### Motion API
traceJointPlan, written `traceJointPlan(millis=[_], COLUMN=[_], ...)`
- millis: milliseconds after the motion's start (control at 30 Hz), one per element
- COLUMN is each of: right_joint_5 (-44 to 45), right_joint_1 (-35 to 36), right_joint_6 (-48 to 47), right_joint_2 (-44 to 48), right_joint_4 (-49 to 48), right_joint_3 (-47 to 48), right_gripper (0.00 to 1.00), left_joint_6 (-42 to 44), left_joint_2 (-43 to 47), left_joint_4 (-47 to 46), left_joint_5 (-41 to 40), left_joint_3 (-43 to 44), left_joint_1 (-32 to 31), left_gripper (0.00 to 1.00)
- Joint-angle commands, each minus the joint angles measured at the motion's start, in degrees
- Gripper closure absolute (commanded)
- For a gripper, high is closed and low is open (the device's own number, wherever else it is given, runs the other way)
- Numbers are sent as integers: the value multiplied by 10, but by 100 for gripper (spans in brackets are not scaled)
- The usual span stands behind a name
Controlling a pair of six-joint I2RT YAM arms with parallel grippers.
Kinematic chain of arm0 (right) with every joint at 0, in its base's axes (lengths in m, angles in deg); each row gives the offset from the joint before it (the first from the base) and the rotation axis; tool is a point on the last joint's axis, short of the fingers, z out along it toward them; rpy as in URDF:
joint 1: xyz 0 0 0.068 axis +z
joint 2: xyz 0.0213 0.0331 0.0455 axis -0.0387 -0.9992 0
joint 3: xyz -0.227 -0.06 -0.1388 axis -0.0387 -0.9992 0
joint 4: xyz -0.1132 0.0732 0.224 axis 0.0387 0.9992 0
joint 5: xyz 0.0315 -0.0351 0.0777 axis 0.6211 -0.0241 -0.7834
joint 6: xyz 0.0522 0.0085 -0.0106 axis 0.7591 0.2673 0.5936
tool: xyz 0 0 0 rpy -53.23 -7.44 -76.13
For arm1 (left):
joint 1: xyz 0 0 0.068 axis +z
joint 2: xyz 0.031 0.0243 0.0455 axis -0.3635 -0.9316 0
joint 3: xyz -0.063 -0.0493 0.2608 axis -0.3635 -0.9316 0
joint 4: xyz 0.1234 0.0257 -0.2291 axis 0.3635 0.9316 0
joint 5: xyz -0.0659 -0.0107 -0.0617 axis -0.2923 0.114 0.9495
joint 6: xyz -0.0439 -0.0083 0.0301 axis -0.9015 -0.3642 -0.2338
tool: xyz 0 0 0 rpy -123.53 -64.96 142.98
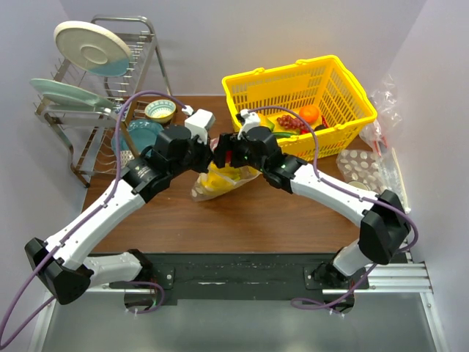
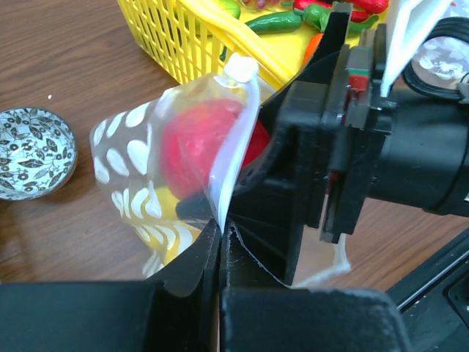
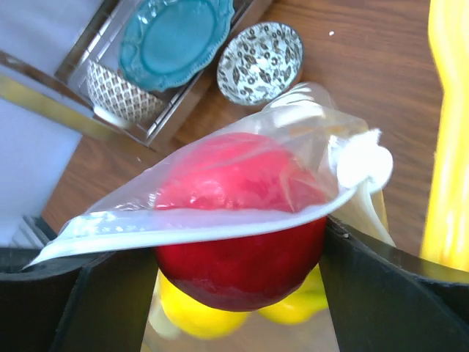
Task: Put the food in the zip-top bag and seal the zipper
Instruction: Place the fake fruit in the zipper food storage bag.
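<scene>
With the red fruit being let go into the bag, sealing is yet to begin: the left end effector (image 2: pixel 220 242) pinches the zip-top bag (image 3: pixel 220 169), while the right end effector (image 3: pixel 212 253) gapes wide around the red fruit and likely must draw back next.

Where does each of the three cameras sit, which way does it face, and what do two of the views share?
Top external: fixed above and behind the arm bases, looking down on the table; both arms show, meeting over the zip-top bag.
Left wrist: on the left arm, facing the yellow basket; the left pincer, shut on the bag's edge, shows at the bottom.
Right wrist: on the right arm, facing the dish rack; the right pincer, open, straddles the red fruit.
Shared: both wrist views show the bagged fruit and the patterned bowl.
</scene>
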Motion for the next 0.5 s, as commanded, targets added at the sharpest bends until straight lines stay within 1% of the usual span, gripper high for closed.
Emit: traceJointPlan(millis=[0,67,167,367,467], right_joint_5=[4,-5,-1,4,23], right_joint_1=[-1,1,0,0,1], right_joint_6=[57,56,43,7,-11], right_joint_2=[-21,-13,8,78,126], right_joint_4=[-33,-24,-9,87,137], right_joint_3=[38,38,26,14,-5], right_gripper=[6,4,5,9,11], left_joint_6=[-2,-2,-1,-5,-4], left_joint_2=[19,21,25,19,14], left_joint_4=[-14,-11,-11,-8,-7], left_joint_5=[16,3,-10,-34,-36], left_joint_3=[27,25,22,22,22], left_joint_1=[2,2,2,2,3], left_gripper=[100,100,100,100,100])
